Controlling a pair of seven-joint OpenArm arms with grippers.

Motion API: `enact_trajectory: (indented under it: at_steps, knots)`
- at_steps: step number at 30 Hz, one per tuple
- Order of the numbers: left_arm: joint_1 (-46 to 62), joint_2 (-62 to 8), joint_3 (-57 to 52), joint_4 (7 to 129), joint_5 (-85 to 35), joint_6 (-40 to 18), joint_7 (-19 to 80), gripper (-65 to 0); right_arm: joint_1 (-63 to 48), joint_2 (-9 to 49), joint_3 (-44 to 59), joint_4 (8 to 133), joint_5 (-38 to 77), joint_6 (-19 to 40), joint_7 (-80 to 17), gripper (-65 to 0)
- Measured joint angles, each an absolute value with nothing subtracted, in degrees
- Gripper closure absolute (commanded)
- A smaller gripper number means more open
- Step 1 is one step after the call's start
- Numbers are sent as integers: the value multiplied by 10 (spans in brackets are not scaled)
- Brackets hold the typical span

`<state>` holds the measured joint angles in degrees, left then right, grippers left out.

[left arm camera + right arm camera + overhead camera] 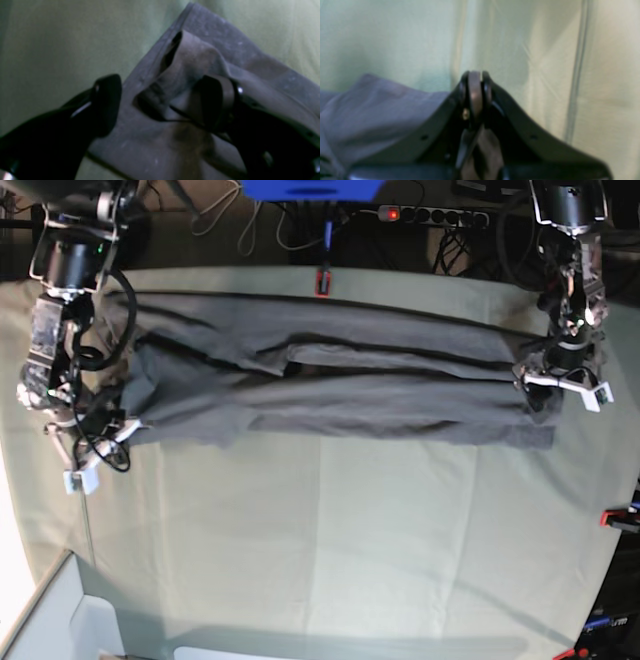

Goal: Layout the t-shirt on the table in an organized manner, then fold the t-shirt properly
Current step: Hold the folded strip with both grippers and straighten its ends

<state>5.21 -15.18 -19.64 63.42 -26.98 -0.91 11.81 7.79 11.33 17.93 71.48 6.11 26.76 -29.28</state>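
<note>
Where the left wrist camera looks down, the left gripper has its two black fingers spread wide, one on either side of a raised pleat at a corner of the plain dark grey soft cotton t-shirt. One finger sits over the pale cloth beside the hem, the other rests on the grey fabric with a fold draped against it. Nothing is pinched between them. The picture is soft, so I cannot tell whether the tips touch the cloth beneath.

From the right wrist camera, the right gripper has its black fingers brought together on a narrow strip of the dark fabric, which shows between the tips and hangs in a bunch lower down. More of the t-shirt lies rumpled just beside it, and the creased, pale grey-green cloth-covered table fills the background.

Seen from the base camera, the t-shirt is stretched in a long, narrow, folded band across the far half of the table, with uneven folds along its length. The right gripper is at the band's end on this view's left, and the left gripper is at the opposite end. A small red clamp sits at the table's far edge, just beyond the shirt.
</note>
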Motion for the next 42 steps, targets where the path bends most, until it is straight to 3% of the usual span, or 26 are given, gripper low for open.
enact_trajectory:
  at_steps: [13,38,42]
  knots:
    - [52,-150,-197,634,-270,-9,119,-482,-103,63,222,881,62,268,-296,0]
    - [51,-154,-232,637,-270,-11,122,-485,-144,58,230,830,63,268,-254,0]
    - [51,-154,-232,638,-270,-11,120,-526,-152,58,230,829,63,268,-254,0]
